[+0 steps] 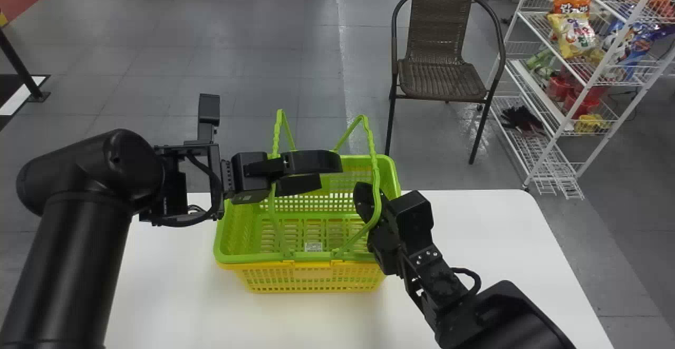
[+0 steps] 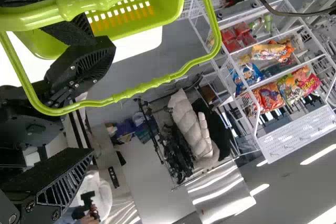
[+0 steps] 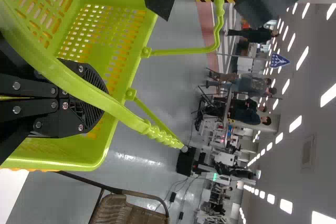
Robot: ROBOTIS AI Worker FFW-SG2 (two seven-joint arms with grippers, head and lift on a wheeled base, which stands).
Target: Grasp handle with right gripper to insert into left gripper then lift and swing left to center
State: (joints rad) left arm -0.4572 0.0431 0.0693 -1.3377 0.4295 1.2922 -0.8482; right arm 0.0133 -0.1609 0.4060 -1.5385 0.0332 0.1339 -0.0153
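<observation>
Green basket (image 1: 253, 259) nested in yellow basket (image 1: 312, 273), both on counter (image 1: 474, 222). L handle (image 1: 276, 133) & R handle (image 1: 376, 180) both up. L arm in from near L, bent, then across to R; L gripper (image 1: 328, 174) over basket's L half, fingers wide, one above the other, L handle btwn them in R wrist view. R arm in from near R, angled far & L; R gripper (image 1: 366, 201) at basket's R side, fingers closed together, R handle crossing close by; can't tell if it touches. Basket nr far counter edge; counter runs on past it L, R & near. Floor btwn counter & chair (image 1: 445, 80); wire rack (image 1: 559, 136) far R.
</observation>
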